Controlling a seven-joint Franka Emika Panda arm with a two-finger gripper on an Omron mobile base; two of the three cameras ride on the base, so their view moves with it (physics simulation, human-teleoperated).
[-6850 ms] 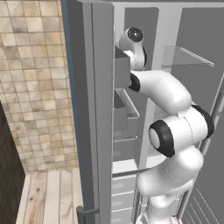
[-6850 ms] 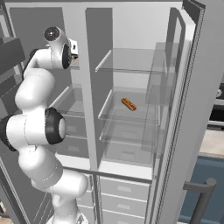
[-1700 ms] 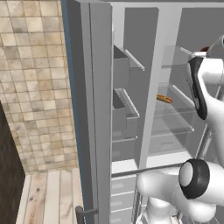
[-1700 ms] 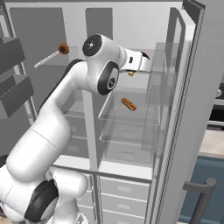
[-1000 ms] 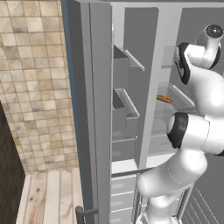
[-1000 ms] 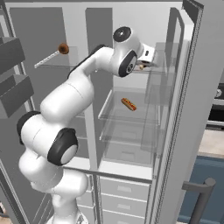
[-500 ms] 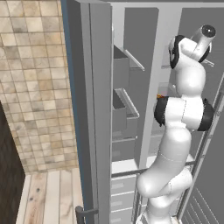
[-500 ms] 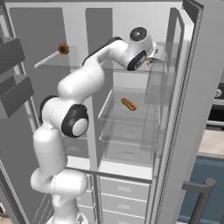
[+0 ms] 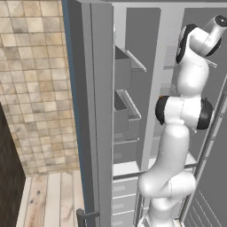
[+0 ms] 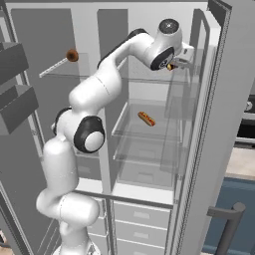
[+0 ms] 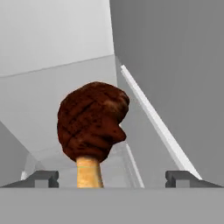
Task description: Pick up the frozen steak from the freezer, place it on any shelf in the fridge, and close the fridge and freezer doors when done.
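In the hand view the frozen steak (image 11: pixel 92 122), a dark red-brown lump with a tan stub below, sits between my gripper's (image 11: pixel 112 177) fingertips (image 11: pixel 41 177). They stand wide apart and clear of it. In the right base view my gripper (image 10: pixel 174 63) is up inside the fridge, over the top glass shelf (image 10: pixel 144 79), with a small brown bit of the steak (image 10: pixel 171 66) at its tip. I cannot tell whether the steak rests on the glass. The freezer's grey bins (image 9: pixel 126 111) are at the left. Both doors stand open.
An orange-brown sausage (image 10: pixel 146 118) lies on the middle glass shelf. Another dark red-brown lump (image 10: pixel 72 55) sits on a high freezer shelf. The fridge door (image 10: pixel 224 109) stands close on the right, and the freezer door (image 9: pixel 99 115) on the left. Grey drawers (image 10: pixel 142 219) are below.
The arm has swung further right and deeper into the fridge's top level. The jaws, shut on the steak before, now stand wide apart around it.
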